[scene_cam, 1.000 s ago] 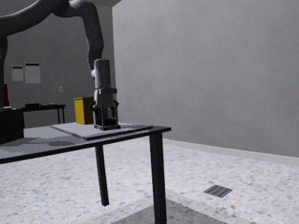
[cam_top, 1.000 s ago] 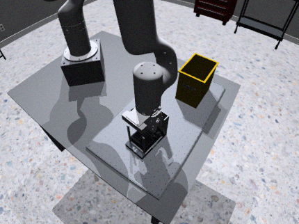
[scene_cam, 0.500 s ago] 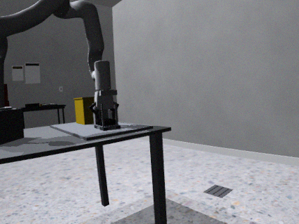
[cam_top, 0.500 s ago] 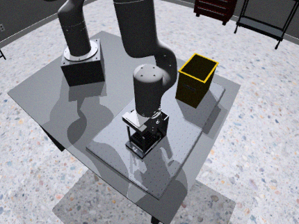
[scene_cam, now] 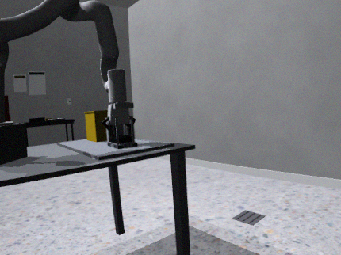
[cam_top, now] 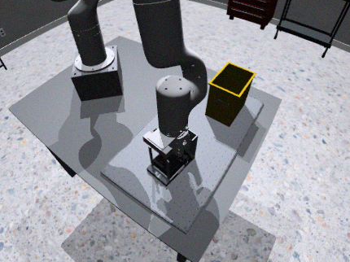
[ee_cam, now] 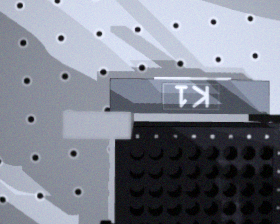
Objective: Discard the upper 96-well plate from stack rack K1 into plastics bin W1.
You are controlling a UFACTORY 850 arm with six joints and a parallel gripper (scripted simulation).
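Observation:
The stack rack K1 (cam_top: 168,163) stands on the pegboard mat near the table's front, a small dark frame holding black 96-well plates. My gripper (cam_top: 171,150) is open and lowered straight over the rack, with its fingers on either side of the rack's top. In the wrist view the upper plate (ee_cam: 200,175) fills the lower right, black with rows of round wells, and the K1 label (ee_cam: 192,96) sits just beyond it. The lower plate is hidden under the upper one. The yellow-rimmed plastics bin W1 (cam_top: 229,93) stands upright at the mat's far right corner. The side view shows the gripper (scene_cam: 120,135) around the rack.
The arm's base block (cam_top: 97,76) sits at the table's back left. A dark red cabinet (cam_top: 252,0) and a black cart (cam_top: 315,10) stand on the floor beyond the table. The bin also shows in the side view (scene_cam: 95,126).

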